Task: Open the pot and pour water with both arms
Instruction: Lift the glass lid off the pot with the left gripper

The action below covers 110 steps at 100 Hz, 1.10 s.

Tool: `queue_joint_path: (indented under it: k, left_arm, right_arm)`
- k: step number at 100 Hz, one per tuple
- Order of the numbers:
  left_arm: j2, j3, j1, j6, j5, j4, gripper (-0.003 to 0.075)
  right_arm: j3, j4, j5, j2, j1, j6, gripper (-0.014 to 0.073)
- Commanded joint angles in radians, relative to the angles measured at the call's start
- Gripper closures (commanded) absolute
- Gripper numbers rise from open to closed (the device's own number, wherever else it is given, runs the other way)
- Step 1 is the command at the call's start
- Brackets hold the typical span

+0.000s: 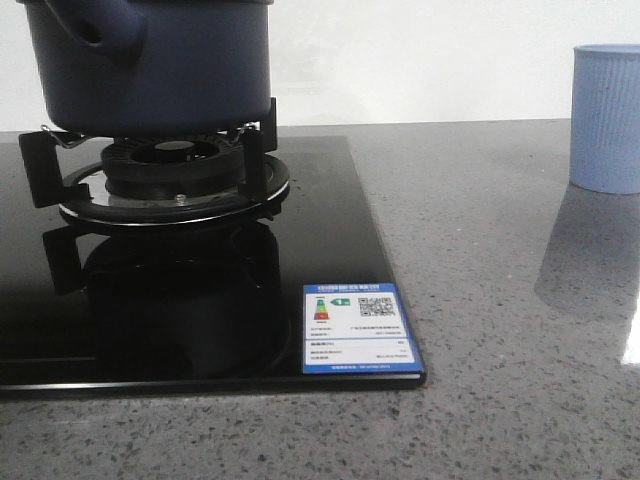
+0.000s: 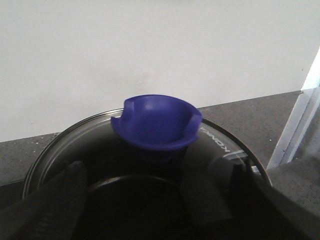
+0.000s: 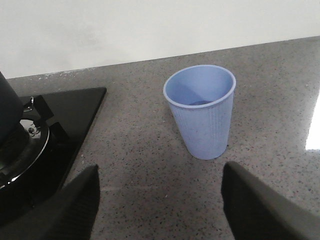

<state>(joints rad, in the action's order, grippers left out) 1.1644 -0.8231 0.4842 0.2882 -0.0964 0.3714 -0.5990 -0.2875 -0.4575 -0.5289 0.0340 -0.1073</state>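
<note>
Sitting on the burner grate (image 1: pixel 150 175) of a black glass stove (image 1: pixel 330 250), a large dark navy pot (image 1: pixel 150 60) fills the upper left of the front view, its stubby handle with a hole facing the camera. The stove lies on a grey speckled counter (image 1: pixel 500 350). A blue and white label (image 1: pixel 360 328) with a small square code is stuck at the stove's near right corner. A pale blue ribbed cup (image 1: pixel 607 115) stands on the counter well to the right of the stove, partly cut off by the picture's edge. No arm or gripper appears in this view, and the top of the pot is cropped out.

The left wrist view shows what the front view hides: a glass lid (image 2: pixel 225 145) with a metal rim covers the pot, and a blue bowl-shaped knob (image 2: pixel 157 122) rises from its middle. The left gripper (image 2: pixel 145 195) hangs close over the lid, its two dark fingers (image 2: pixel 67 197) spread wide apart on either side of the knob's base and holding nothing. Whether they touch the glass cannot be told.

The right wrist view looks down into the cup (image 3: pixel 202 112), upright on the counter, with what may be a little liquid at its bottom. The right gripper (image 3: pixel 160 210) is spread wide and empty, its fingers (image 3: pixel 75 210) apart from the cup. The stove corner (image 3: pixel 75 115) and part of the burner (image 3: pixel 22 150) show at one side, with a sliver of the pot's wall (image 3: pixel 9 105) above them.
</note>
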Motion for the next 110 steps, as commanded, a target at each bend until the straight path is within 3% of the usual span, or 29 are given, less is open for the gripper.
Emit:
queue_joint_path:
  k: [1,74,100,110]
  left_arm:
    - [0.021,-0.064,0.004,0.002,-0.081,-0.007,0.0162]
    - [0.174,-0.157,-0.024,0.002,-0.153,-0.010,0.0169]
    - [0.174,-0.157,-0.024,0.002,-0.182,-0.019,0.0311]
    - [0.174,-0.157,-0.024,0.002,-0.186,-0.019,0.0333]
  right_arm:
    - [-0.037,-0.010,0.066,-0.011,0.002,-0.010,0.0128]
    - [-0.037,-0.010,0.066,-0.011,0.002,-0.010,0.0128]
    - [-0.037,-0.010,0.066,-0.011,0.002,-0.010,0.0128]
    - [-0.037,-0.010,0.066,-0.011,0.002,-0.010,0.0128]
